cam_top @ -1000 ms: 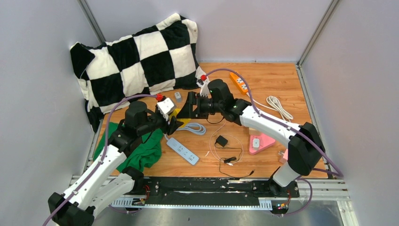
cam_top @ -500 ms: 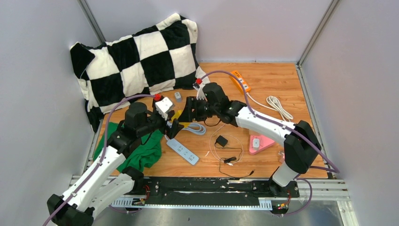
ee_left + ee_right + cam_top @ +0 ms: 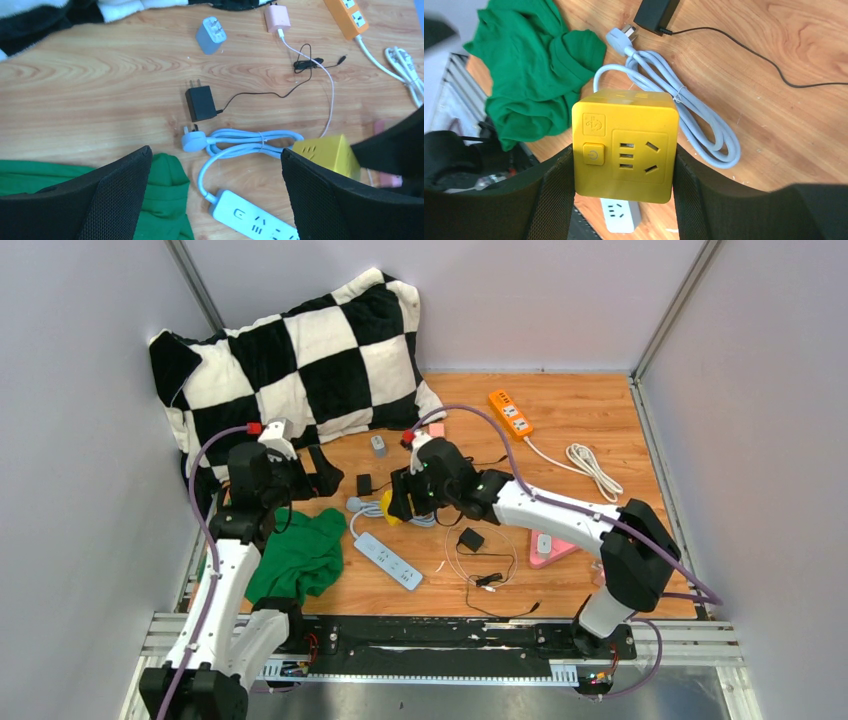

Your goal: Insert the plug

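Observation:
My right gripper (image 3: 624, 167) is shut on a yellow cube socket (image 3: 624, 145), its socket face and power button toward the wrist camera. From above, the cube (image 3: 388, 510) hangs just over the table's middle in that gripper (image 3: 400, 502). A black plug adapter (image 3: 200, 104) with a thin cord lies flat on the wood. Beside it lies the pale blue plug (image 3: 192, 141) of a white power strip (image 3: 255, 222). My left gripper (image 3: 215, 152) is open and holds nothing. It hovers at the left (image 3: 328, 472), apart from the cube.
A green cloth (image 3: 300, 560) lies front left and a checkered pillow (image 3: 300, 360) fills the back left. An orange power strip (image 3: 508, 412), a grey adapter (image 3: 378, 445), a pink charger (image 3: 436, 430), a second black adapter (image 3: 470, 538) and a pink object (image 3: 555, 540) lie around.
My left gripper opened and swung back to the left, uncovering the black adapter. My right gripper closed on the yellow cube and lowered it slightly.

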